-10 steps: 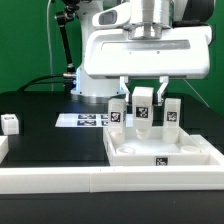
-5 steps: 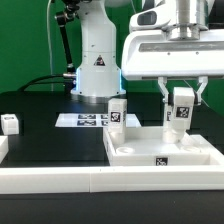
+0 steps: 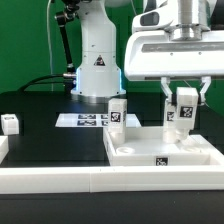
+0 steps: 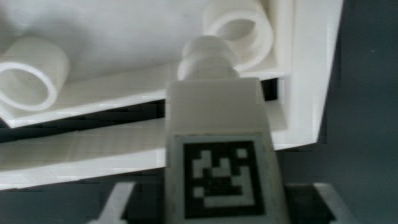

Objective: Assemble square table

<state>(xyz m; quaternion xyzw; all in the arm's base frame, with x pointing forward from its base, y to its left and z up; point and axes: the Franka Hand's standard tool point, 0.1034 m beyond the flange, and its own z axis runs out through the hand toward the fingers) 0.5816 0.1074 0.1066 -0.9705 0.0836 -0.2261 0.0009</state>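
The square table's white tray-like tabletop (image 3: 135, 152) lies at the exterior view's right, with a tag on its front rim. My gripper (image 3: 182, 108) hangs above its right side, shut on a white tagged leg (image 3: 181, 114) held upright. A second leg (image 3: 118, 112) stands at the tabletop's far left corner. A third leg (image 3: 10, 124) stands on the tabletop's right side, just behind the held one. In the wrist view the held leg (image 4: 222, 150) fills the middle between my gripper's (image 4: 222, 205) fingers, its peg pointing at the tabletop (image 4: 125, 150) between two round sockets.
A long white rail (image 3: 60, 180) runs along the front edge, with another white piece (image 3: 3, 150) at the left. The marker board (image 3: 88, 120) lies flat behind the tabletop. The arm's white base (image 3: 97, 70) stands at the back, in front of a green backdrop.
My gripper has carried the held leg toward the exterior view's right, from over the tabletop's middle to over its right side. In the last half second it has barely moved.
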